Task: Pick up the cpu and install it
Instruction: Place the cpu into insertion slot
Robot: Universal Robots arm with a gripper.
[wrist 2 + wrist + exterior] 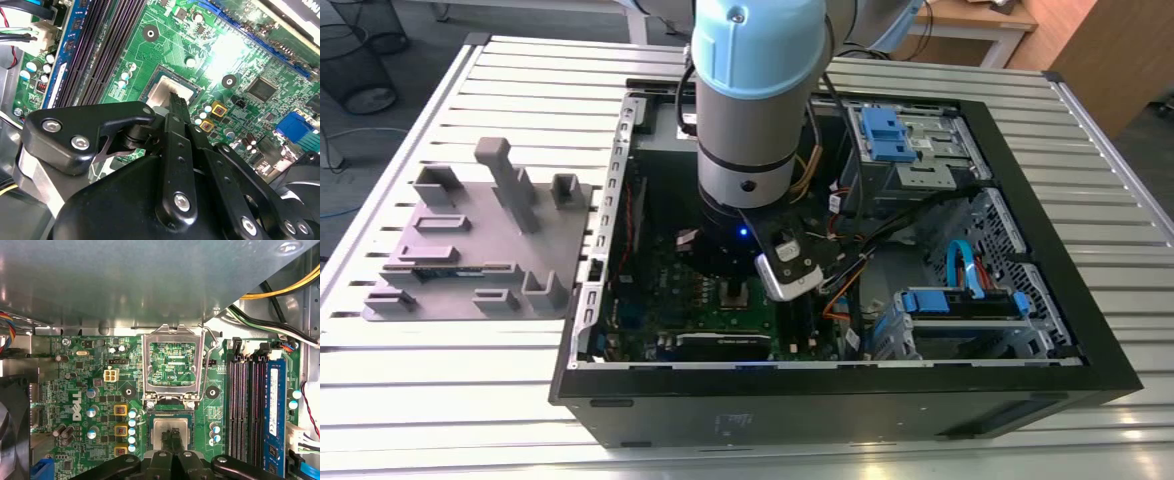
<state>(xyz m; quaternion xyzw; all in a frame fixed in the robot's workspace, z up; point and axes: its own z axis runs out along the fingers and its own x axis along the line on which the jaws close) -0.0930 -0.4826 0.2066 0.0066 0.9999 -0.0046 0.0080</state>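
Observation:
The cpu [161,432], a small square chip with a shiny silver top, lies flat in the motherboard socket; it also shows in the second wrist view [162,92]. My gripper [173,436] is directly over it with the two black fingertips [176,100] pressed together, shut, at or just above the chip's middle. I cannot tell whether they touch it. The socket's metal load plate [172,365] stands swung open beside the chip. In the exterior view the arm [747,150] reaches down into the open computer case [854,400] over the socket [736,292].
Dark memory slots [245,405] and a blue slot [274,405] run beside the socket. Cables [280,290] hang near the case wall. Blue drive bays [961,300] fill the case at the exterior view's right. A grey fixture plate [480,240] lies outside the case on the slatted table.

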